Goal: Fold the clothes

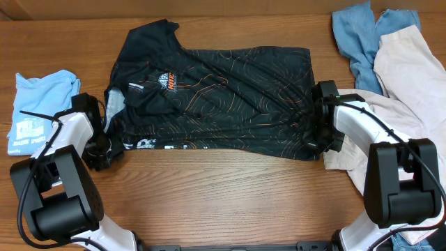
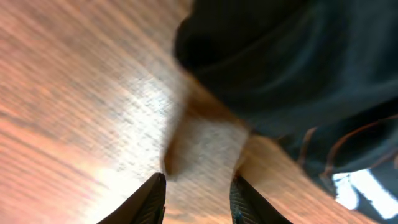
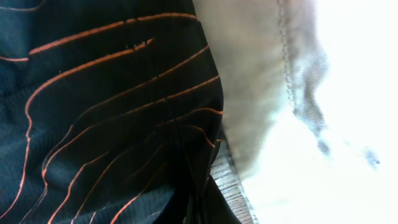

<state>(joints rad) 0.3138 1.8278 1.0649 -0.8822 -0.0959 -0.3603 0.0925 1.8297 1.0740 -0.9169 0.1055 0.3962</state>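
Two arms reach in from the near edge of the wooden tabletop (image 1: 230,195), one at each end of the black T-shirt (image 1: 230,97). The left arm (image 1: 66,139) bends up and forward, its wrist turned inward so that the left hand (image 2: 198,196) sits low at the shirt's lower left corner. In the left wrist view its two fingers (image 2: 152,199) stand a narrow gap apart with bare wood between them. They hold nothing, and the dark hem lies just ahead. The right arm (image 1: 362,122) mirrors this pose, with its wrist turned inward toward the shirt's right edge. The right hand (image 1: 317,122) is closed there. In the right wrist view the black cloth with orange lines bunches into creases that run down to the fingertips, so it appears pinched on that edge.

Four garments can be counted. One is the black T-shirt with thin orange contour lines, spread roughly flat across the middle of the tabletop, with a sleeve at the far left and white lettering along the near hem. One is a light blue tee (image 1: 38,104) with white print, folded at the left edge, well apart from the black shirt. One is a blue garment (image 1: 359,38), crumpled at the far right corner. One is a beige garment (image 1: 408,66) that lies beside and partly over the blue one. Its pale cloth runs under the right arm and touches the black shirt's right edge.
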